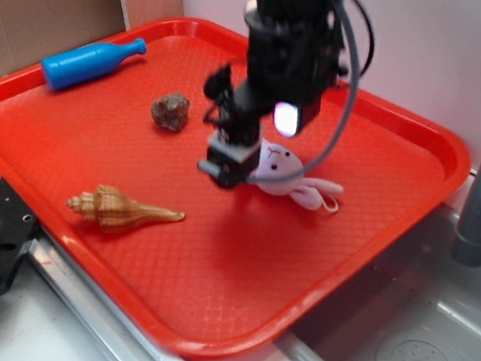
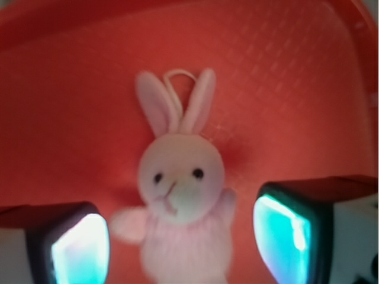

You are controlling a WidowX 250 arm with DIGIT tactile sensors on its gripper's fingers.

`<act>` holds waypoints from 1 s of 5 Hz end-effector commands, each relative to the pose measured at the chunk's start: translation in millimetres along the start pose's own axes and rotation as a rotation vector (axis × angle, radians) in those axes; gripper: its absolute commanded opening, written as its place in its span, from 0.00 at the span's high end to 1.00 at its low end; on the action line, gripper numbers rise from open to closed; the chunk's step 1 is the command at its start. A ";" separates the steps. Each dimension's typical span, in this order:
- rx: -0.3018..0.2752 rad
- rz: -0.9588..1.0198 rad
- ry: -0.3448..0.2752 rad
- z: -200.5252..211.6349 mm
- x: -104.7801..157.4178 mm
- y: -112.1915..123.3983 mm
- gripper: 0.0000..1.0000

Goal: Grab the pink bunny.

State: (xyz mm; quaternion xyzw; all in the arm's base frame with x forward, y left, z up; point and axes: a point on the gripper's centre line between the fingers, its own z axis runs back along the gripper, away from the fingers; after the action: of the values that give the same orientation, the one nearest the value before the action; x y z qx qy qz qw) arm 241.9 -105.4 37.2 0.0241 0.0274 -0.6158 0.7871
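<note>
Gripper fingers stand spread on either side of the pink bunny, lying face-up on the red tray.

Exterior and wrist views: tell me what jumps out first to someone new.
The bright red tray fills the scene beside a sink. At its middle the black gripper stands over the pink bunny, whose body lies between the open fingers. A blue bottle lies at the tray's far left edge.
</note>
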 end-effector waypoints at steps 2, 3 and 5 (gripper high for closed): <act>-0.043 0.121 0.000 6.3 11.9 17.2 1.00; 0.037 0.234 -0.049 54.2 -2.2 -5.1 1.00; 0.062 0.528 -0.104 105.2 -40.0 -43.4 1.00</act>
State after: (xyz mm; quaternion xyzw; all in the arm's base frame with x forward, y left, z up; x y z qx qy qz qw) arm 198.4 -71.3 138.2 0.0210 -0.0218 -0.3917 0.9196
